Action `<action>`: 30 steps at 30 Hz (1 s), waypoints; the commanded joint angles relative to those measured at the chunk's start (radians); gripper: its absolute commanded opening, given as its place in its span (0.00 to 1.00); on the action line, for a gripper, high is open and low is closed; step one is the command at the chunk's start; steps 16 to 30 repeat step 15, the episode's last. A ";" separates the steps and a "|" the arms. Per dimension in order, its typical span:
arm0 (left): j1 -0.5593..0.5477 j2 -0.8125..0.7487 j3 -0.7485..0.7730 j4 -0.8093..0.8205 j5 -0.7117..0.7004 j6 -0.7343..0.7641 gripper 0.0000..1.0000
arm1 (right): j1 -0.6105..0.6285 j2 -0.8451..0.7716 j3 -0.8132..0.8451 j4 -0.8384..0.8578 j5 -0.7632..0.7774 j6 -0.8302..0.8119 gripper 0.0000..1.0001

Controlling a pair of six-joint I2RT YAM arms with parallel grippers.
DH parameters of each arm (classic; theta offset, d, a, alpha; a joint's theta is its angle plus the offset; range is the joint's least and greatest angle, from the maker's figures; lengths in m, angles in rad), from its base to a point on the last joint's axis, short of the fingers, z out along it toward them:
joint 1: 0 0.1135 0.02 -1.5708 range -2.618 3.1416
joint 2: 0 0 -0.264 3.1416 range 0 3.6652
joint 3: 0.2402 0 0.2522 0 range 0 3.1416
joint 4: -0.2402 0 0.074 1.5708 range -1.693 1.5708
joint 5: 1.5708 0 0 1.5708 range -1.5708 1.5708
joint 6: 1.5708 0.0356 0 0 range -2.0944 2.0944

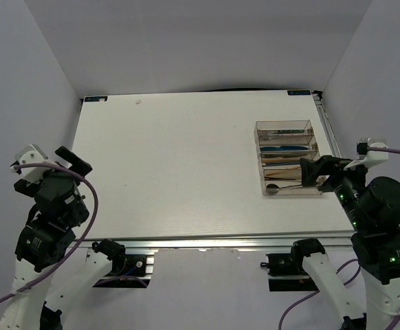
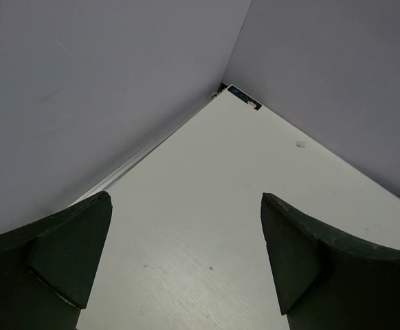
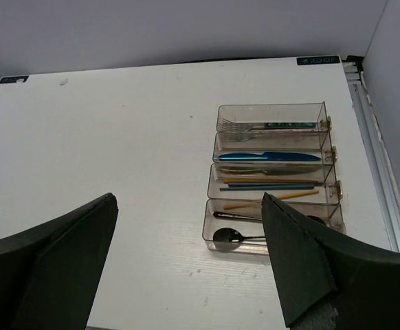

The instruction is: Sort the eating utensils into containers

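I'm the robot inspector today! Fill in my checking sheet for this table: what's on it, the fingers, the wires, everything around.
Surface: white table, nothing spilled seen.
Job's things: clear tray, four compartments showing; forks, blue piece, chopsticks and black spoons all lie inside.
Clutter: one tiny speck near the far edge.
Grippers: left fingers open, empty, beside the table's left edge; right fingers open, empty, by the tray.
Cables: purple cables loop along both arms, off the table.
Surroundings: plain pale walls on three sides.
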 commanded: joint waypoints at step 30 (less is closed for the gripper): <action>0.002 -0.039 -0.087 -0.039 0.063 0.039 0.98 | 0.024 0.001 0.009 -0.018 0.050 -0.022 0.89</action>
